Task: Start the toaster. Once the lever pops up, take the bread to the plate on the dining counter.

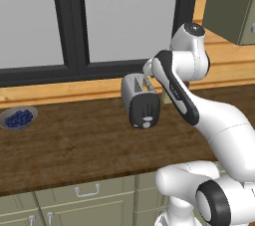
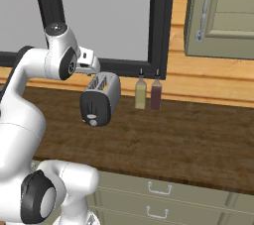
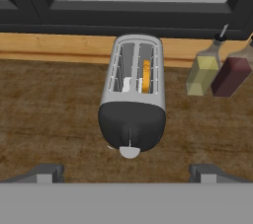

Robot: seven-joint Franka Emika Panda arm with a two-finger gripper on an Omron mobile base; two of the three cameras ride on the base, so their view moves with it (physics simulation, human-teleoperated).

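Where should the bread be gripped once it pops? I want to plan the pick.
Grip the bread by its top crust edge, coming straight down from above. It stands upright on edge in one slot of the toaster, whose walls cover its faces, so only the top edge is free. The open tool would straddle its thin dimension.

Worktop clutter and kitchen fittings around you.

Ahead of the jaws and to their right you have two bottles, a yellow bottle [image 3: 202,74] and a dark red bottle [image 3: 231,75], just beside each other at the back of the worktop [image 1: 74,145]. Far off to the jaws' left sits a bowl [image 1: 18,119] of blueberries. Beyond them you see the window [image 2: 104,16]; below are drawers [image 2: 158,189], and a cabinet [image 2: 223,11] hangs upper right.
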